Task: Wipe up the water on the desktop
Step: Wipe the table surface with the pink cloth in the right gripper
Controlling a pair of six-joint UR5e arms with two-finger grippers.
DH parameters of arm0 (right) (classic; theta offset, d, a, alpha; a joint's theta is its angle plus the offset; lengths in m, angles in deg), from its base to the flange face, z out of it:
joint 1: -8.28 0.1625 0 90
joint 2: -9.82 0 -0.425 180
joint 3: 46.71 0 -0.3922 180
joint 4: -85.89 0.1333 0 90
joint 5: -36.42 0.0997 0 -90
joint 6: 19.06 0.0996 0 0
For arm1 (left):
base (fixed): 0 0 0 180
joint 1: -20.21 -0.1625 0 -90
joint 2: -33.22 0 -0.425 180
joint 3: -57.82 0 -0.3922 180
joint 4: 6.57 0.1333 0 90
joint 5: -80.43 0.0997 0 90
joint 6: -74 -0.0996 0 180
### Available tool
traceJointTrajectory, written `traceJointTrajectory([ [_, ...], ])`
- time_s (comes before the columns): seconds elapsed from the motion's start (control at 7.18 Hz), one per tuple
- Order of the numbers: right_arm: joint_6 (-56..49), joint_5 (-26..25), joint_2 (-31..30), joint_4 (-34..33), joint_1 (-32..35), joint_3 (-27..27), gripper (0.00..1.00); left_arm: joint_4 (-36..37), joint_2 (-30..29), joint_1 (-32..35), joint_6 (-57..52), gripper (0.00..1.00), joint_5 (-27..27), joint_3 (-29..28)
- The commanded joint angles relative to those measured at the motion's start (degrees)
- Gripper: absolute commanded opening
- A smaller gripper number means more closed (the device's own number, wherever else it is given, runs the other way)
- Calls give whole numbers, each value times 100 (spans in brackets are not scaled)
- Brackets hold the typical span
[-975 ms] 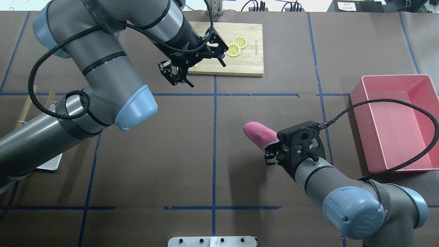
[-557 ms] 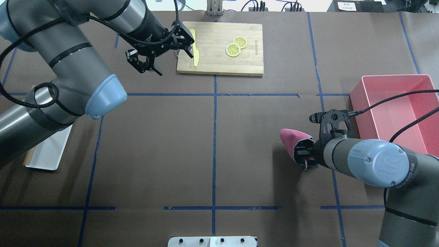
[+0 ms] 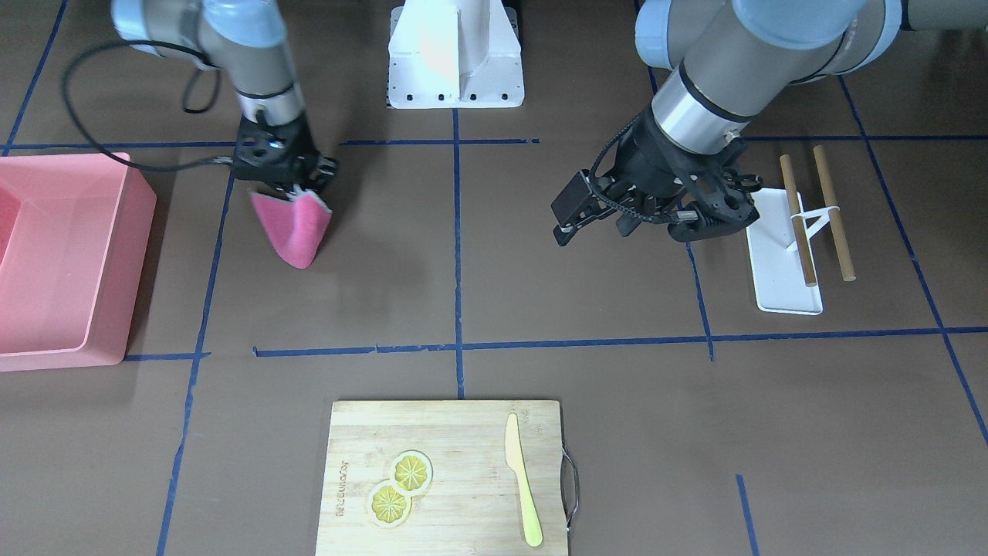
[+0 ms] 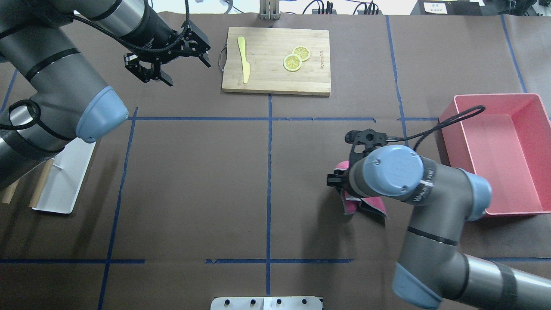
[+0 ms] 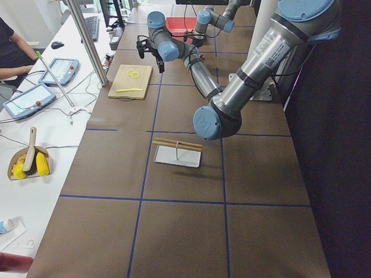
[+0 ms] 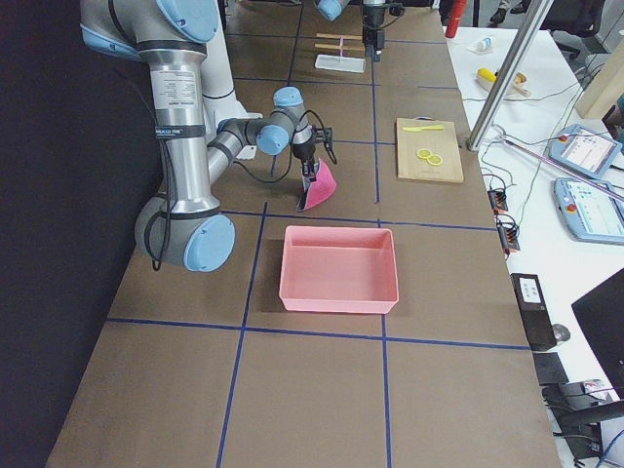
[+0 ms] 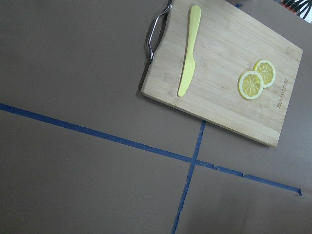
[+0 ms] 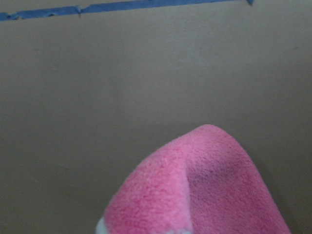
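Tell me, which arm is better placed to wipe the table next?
The right. The right end effector grips the pink cloth over the desktop, while the left end effector is open, empty and off by the cutting board.

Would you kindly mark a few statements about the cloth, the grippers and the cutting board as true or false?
1. The right gripper is shut on the pink cloth. True.
2. The yellow knife lies in the pink bin. False: it lies on the cutting board, and the bin's visible inside is bare.
3. The left gripper is open and holds nothing. True.
4. Three lemon slices lie on the board. False: there are two lemon slices, overlapping.
5. The cutting board lies beside the right arm. False: it lies nearer the left gripper.
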Motion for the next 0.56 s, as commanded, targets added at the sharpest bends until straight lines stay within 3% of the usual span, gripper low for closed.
traceJointTrajectory([
  [0.0,797,48,1207,46,-175,929,0,8,162,18,-20,96,0,144],
  [0.14,966,56,1420,38,-237,1115,0,17,285,87,-177,96,0,275],
  [0.28,907,100,1213,37,-203,899,0,26,425,123,-352,96,0,372],
  [0.42,837,361,402,55,-124,236,0,26,496,201,-476,96,0,399],
])
